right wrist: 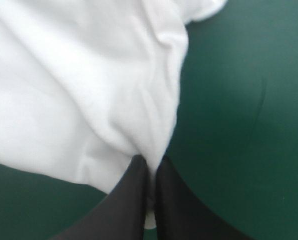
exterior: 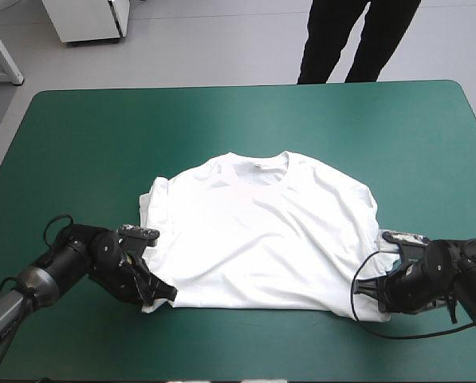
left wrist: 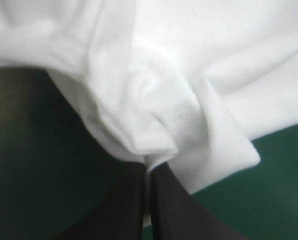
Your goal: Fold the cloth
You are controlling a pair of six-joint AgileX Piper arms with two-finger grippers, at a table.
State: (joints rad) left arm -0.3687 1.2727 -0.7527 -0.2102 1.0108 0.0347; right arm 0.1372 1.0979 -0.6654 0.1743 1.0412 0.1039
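T-shirt point(exterior: 261, 231) is spread flat, roughly mid-counter point(exterior: 102, 136), a bit toward the near edge. Collar point(exterior: 261, 166) faces the far edge and the hem point(exterior: 253, 306) runs along the near edge. My left end effector point(exterior: 167, 293) sits low at the hem's left corner, clamped on the fabric. In the left wrist view its black fingers point(left wrist: 131, 200) are all but touching, with a bunched fold of white cloth pinched at the tips. My right end effector point(exterior: 379, 290) is at the hem's right corner, same deal: fingers point(right wrist: 134, 200) nearly together and a ridge of cloth running out from between them. The shirt body lies on one side of it, bare teal-green cover point(right wrist: 238, 125) on the other. The shirt's edge toward the counter's left side looks doubled over. Can't tell whether the pinched corners are resting on the counter or just off it.
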